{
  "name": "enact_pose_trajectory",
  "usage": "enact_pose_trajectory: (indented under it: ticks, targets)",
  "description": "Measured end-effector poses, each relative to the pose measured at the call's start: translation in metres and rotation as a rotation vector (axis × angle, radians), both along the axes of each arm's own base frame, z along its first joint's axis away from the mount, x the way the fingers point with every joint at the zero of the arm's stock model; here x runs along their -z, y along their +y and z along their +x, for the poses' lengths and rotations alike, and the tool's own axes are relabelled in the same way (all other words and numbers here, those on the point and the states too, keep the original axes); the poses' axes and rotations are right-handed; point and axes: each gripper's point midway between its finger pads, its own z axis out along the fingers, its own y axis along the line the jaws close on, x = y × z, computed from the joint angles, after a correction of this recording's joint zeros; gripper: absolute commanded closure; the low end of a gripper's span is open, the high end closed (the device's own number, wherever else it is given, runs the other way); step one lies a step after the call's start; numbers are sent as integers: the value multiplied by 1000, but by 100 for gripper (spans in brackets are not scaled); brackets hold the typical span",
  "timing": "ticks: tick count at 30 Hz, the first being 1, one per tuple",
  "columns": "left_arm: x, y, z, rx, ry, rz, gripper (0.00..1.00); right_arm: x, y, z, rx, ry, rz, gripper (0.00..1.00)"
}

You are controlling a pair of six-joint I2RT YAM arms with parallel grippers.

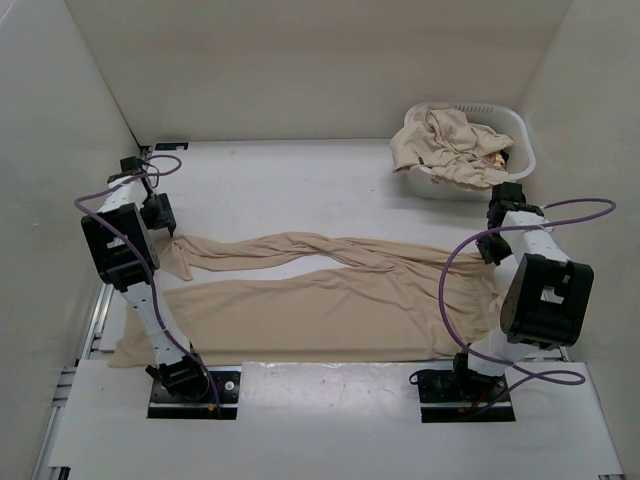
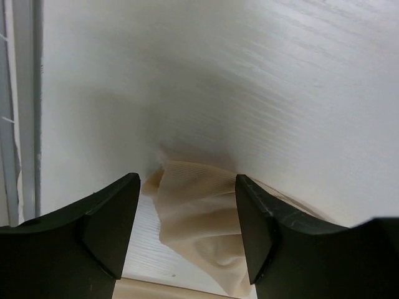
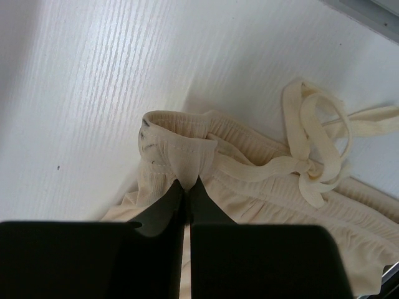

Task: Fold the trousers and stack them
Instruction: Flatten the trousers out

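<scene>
Nearest the right wrist camera, the right gripper [image 3: 187, 187] is clenched on the waistband [image 3: 177, 140] of the trousers [image 3: 249, 205], a pinch the top view hides behind the arm. Only that wrist view shows the tied drawstring [image 3: 312, 162]. The left gripper [image 2: 186, 193] is released, its jaws standing either side of a ribbed leg end [image 2: 199, 212].

From above: two arms, two grippers, and one pair spread on the desk [image 1: 300, 175], waist to the right, legs running left. The far leg is twisted and narrow, the near one wide and smooth. One white basket [image 1: 523, 150] at the far right corner holds a heap [image 1: 450, 145] of like beige cloth; how many pieces I cannot tell.
</scene>
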Motion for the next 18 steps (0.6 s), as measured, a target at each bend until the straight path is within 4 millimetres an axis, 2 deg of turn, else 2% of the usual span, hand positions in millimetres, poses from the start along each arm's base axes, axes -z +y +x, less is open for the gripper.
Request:
enact_pose_trajectory:
  ticks: [5, 8, 10, 12, 18]
  targets:
    - [-4, -1, 5, 0, -30, -52, 22, -2, -3, -1, -7, 6, -16, 100]
    - [5, 1, 6, -6, -15, -66, 23, -2, -5, -2, -14, 12, -28, 100]
    - [15, 0, 4, -15, 12, -95, 50, -2, -5, -3, -17, 18, -32, 100]
    - [15, -2, 4, -24, 21, -112, 86, -2, -5, -4, -17, 22, -34, 100]
    - [13, -4, 1, -10, 50, -114, 86, -8, -7, -3, -17, 21, -39, 100]
